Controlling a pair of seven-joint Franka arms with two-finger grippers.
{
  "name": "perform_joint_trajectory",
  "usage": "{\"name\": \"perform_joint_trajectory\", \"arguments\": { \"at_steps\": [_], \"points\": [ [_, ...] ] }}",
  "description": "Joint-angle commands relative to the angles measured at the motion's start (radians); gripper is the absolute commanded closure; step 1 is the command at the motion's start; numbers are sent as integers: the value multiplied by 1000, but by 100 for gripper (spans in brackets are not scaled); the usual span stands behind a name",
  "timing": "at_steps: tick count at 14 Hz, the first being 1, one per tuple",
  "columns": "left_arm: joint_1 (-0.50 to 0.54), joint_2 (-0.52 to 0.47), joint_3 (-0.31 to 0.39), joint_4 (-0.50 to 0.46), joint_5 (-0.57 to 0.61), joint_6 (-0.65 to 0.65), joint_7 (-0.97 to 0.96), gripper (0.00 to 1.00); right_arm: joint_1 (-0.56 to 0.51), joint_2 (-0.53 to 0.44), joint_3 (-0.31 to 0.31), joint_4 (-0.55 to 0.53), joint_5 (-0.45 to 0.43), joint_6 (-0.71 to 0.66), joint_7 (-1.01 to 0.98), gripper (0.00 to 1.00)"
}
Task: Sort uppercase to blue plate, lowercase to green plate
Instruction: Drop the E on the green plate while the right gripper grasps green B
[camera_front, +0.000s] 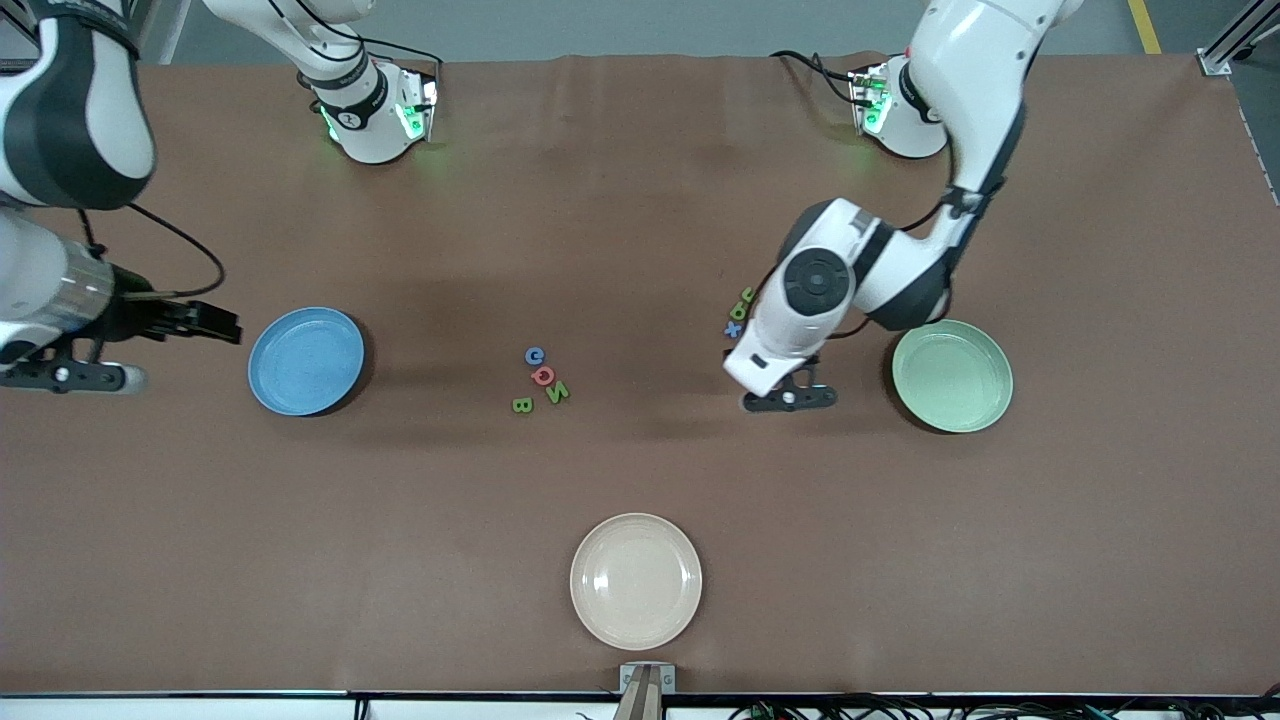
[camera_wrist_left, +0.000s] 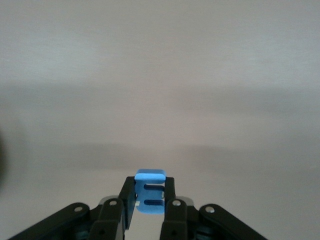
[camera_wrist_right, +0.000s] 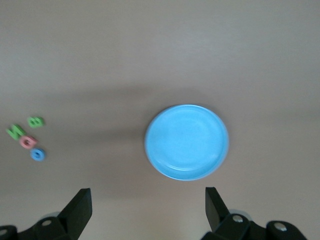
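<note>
Three plates (camera_front: 306, 361), eight letters (camera_front: 543, 376)

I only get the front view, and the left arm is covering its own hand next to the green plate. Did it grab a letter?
Observer: Yes. The left wrist view shows the left gripper shut on the blue m, pinched between its fingers, over the table beside the green plate.
Operator: Is the other hand holding one too?
Observer: No. The right wrist view shows the right gripper wide open with nothing between its fingers. That arm is moving over the table beside the blue plate.
</note>
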Motion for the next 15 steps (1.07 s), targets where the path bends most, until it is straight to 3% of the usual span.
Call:
{"name": "perform_joint_trajectory", "arguments": {
  "at_steps": [1, 4, 9, 15],
  "points": [
    [103, -115, -23, -151, 19, 7, 141, 94, 98, 18, -2, -84, 19, 130, 163, 0],
    [190, -176, -23, -241, 26, 10, 282, 94, 222, 96, -2, -133, 19, 270, 313, 0],
    [298, -216, -27, -351, 111, 64, 419, 93, 325, 222, -2, -138, 21, 428, 358, 1],
    [419, -224, -49, -442, 166, 165, 554, 93, 410, 329, -1, -138, 22, 571, 445, 19]
  ]
}}
